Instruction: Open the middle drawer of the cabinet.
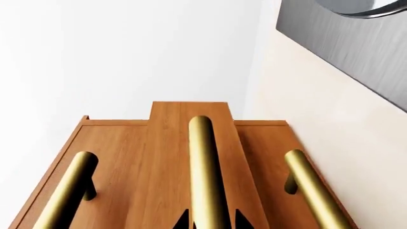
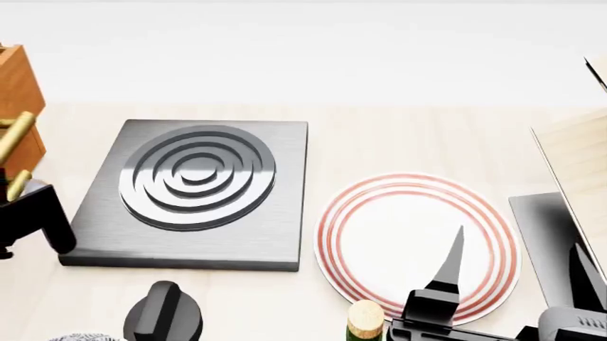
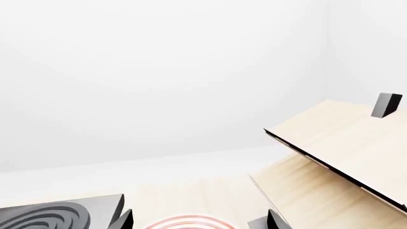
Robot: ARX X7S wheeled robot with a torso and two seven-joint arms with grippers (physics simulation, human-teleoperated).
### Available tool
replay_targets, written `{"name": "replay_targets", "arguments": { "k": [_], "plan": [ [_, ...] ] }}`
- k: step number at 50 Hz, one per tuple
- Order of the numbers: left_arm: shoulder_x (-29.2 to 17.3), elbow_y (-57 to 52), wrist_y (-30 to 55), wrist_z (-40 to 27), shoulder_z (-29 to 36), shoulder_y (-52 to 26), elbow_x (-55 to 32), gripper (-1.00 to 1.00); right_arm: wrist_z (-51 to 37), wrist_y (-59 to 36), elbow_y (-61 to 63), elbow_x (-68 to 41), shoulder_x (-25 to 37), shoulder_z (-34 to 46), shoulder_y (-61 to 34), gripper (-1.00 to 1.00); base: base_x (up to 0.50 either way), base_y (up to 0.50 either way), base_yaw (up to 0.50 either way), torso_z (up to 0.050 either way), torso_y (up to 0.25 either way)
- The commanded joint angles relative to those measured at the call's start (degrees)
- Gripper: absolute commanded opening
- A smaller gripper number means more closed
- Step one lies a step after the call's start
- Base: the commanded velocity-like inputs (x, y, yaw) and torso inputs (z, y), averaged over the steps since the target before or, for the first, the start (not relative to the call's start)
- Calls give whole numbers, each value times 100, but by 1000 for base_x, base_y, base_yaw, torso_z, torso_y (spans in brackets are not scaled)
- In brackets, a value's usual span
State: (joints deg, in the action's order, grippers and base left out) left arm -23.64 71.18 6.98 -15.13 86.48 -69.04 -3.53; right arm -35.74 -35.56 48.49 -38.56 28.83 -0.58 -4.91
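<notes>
Middle drawer (image 1: 190, 157) stands pulled out a little from the cabinet (image 1: 260, 157) in the left wrist view, its front raised above the two drawer fronts on both sides of it. Its brass handle (image 1: 205, 176) runs down the centre of that frame, and the left gripper (image 1: 210, 220) is at the lower edge, with one dark fingertip (image 1: 183, 220) on each side of the bar; the jaws look closed around the handle, though only the tips are visible. The two other brass handles (image 1: 66, 191) lie at the lower left and lower right of the frame. In the head view the cabinet shows only as an orange-brown corner at the upper left edge, with the black left arm (image 2: 33, 220) below it. The grey hotplate (image 2: 195, 192) lies left of centre on the pale counter (image 2: 399, 135), and the red-ringed white plate (image 2: 413, 245) is just beside it to the right. The right gripper (image 2: 517, 273) is at the lower right over the plate's edge, its fingers well apart and holding nothing. A black knob (image 2: 163, 312) and a cork-topped bottle (image 2: 365, 321) sit at the bottom edge. The pale wooden rack (image 3: 343, 148) fills the right side of the right wrist view.
</notes>
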Motion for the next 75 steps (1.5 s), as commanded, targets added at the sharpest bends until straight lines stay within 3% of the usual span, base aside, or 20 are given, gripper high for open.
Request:
{"name": "replay_targets", "arguments": {
  "k": [1,16,33,50,51,71,75],
  "plan": [
    [10,-1237,271,-211,11,-268,473,-100,2,38,-36,7,1,29,0,100,0,-3,-6,0,11],
    [-257,-2350,670,-204,25,-261,523,-100,-2,114,-40,12,14,19,84,100,6,-2,-6,0,1],
    [73,-1411,245,-204,42,-233,540,-100,4,189,-58,-19,16,9,146,100,7,-1,-5,1,1],
    [50,-1513,347,-227,9,-208,535,-100,-2,228,-71,-34,29,29,145,100,6,0,-5,0,1],
    [51,-1507,341,-217,8,-204,531,100,-4,234,-69,-33,30,27,149,100,12,0,0,0,0],
    [56,-1531,321,34,-43,-110,395,100,-29,293,-54,-44,48,25,202,100,0,0,0,0,0],
    [-137,-2087,424,103,-235,-87,161,100,-32,286,-60,-51,50,45,183,100,0,0,0,0,0]
  ]
}}
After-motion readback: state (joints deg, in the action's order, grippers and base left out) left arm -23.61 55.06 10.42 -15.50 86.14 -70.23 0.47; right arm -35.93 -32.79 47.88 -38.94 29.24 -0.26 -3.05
